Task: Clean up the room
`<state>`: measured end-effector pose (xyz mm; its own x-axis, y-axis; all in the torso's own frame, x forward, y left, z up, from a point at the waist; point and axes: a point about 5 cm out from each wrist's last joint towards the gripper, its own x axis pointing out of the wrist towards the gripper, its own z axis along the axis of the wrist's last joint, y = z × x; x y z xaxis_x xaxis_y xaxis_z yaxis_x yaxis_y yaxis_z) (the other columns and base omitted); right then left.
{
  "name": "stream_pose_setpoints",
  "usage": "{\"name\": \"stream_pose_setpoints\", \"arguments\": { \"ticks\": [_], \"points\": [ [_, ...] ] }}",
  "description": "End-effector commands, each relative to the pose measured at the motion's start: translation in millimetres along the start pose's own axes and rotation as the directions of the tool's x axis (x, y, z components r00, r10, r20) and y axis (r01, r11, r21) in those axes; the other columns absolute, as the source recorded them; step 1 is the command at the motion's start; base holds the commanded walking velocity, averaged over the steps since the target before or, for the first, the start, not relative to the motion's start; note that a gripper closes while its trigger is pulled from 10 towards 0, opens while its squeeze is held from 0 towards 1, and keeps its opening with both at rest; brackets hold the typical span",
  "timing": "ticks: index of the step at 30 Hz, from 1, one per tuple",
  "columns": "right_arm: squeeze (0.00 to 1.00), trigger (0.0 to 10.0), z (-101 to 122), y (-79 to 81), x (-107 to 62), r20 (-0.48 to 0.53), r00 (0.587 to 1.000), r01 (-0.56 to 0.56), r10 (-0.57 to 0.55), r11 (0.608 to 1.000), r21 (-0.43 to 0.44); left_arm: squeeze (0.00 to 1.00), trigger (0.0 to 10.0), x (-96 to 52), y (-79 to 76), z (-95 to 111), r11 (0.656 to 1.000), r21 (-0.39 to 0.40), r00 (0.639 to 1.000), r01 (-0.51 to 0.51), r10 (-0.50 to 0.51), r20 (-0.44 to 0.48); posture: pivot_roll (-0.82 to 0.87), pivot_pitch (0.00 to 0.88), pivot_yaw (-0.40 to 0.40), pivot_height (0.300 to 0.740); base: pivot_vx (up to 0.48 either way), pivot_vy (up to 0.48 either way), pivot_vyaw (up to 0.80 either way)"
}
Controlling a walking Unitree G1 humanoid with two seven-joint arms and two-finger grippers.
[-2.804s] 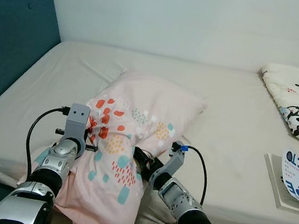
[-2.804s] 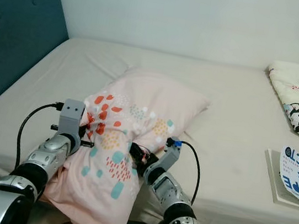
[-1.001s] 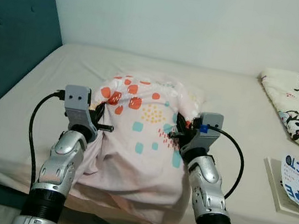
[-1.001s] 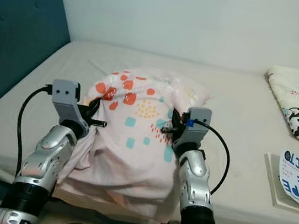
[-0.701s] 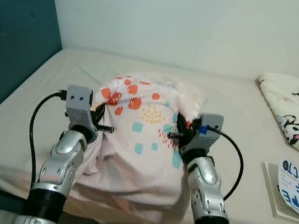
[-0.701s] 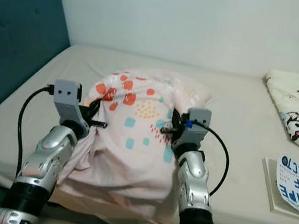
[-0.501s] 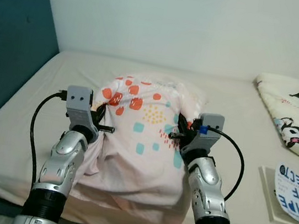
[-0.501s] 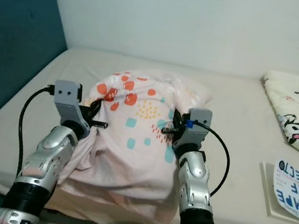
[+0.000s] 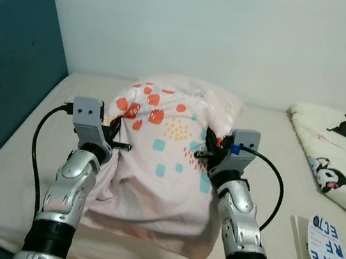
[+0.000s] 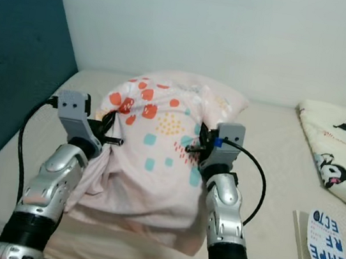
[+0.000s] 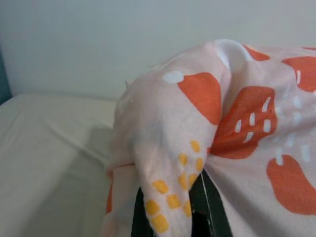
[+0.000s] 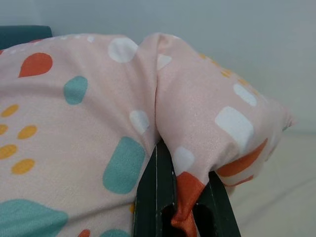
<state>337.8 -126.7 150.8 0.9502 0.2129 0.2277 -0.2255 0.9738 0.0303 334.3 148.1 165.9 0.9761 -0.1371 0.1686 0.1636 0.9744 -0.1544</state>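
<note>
Both pincers clamped the pink patterned pillow (image 9: 162,160), the left pincer (image 9: 114,142) on one edge, the right pincer (image 9: 207,153) on the other. The pillow hung between them, held up above the bed (image 9: 18,172).

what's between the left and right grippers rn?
The pink patterned pillow: the left gripper pinches one side, the right gripper the other, lifted over the bed. Clear in both eye views.
</note>
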Motion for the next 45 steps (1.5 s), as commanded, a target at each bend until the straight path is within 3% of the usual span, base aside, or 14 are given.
{"name": "stream_pose_setpoints", "arguments": {
  "ticks": [1,14,21,33,38,45],
  "points": [
    [0.00,10.0,8.1,6.6,3.0,0.034,0.999,-0.036,0.037,0.999,-0.027,0.00,10.0,0.8,-7.9,11.5,1.000,-0.004,0.997,0.025,-0.024,0.069,0.02,0.000,-0.058,0.721,0.000,0.000,0.00],
    [0.00,10.0,-0.5,7.1,-0.1,-0.014,0.999,-0.029,0.029,0.999,-0.045,0.00,10.0,-4.6,-2.1,8.8,0.999,-0.037,0.998,-0.014,0.016,0.054,0.02,0.000,-0.061,0.721,0.000,0.000,0.00],
    [0.00,10.0,-1.4,6.0,-0.4,-0.021,0.999,-0.029,0.028,0.999,-0.037,0.00,10.0,-5.4,-4.2,7.9,1.000,0.018,0.999,0.013,-0.014,0.044,0.03,0.000,-0.062,0.721,0.000,0.000,0.00],
    [0.00,10.0,-4.2,8.6,-0.8,-0.037,0.999,-0.040,0.039,0.999,-0.024,0.00,10.0,-5.6,-4.0,7.1,0.999,0.028,0.999,0.020,-0.021,0.036,0.03,0.000,-0.060,0.721,0.000,0.000,0.00],
    [0.00,10.0,-5.4,7.5,-1.0,-0.044,0.998,-0.038,0.037,0.999,-0.023,0.00,10.0,-5.9,-3.9,4.2,1.000,-0.003,1.000,0.007,-0.007,0.024,0.03,0.000,-0.060,0.721,0.000,0.000,0.00],
    [0.00,10.0,-6.0,6.0,0.9,-0.064,0.997,-0.036,0.030,0.996,-0.083,0.00,10.0,-4.0,-2.8,0.4,1.000,-0.009,1.000,-0.027,0.027,-0.006,0.02,0.000,-0.056,0.721,0.000,-0.137,0.34]
  ]
}}
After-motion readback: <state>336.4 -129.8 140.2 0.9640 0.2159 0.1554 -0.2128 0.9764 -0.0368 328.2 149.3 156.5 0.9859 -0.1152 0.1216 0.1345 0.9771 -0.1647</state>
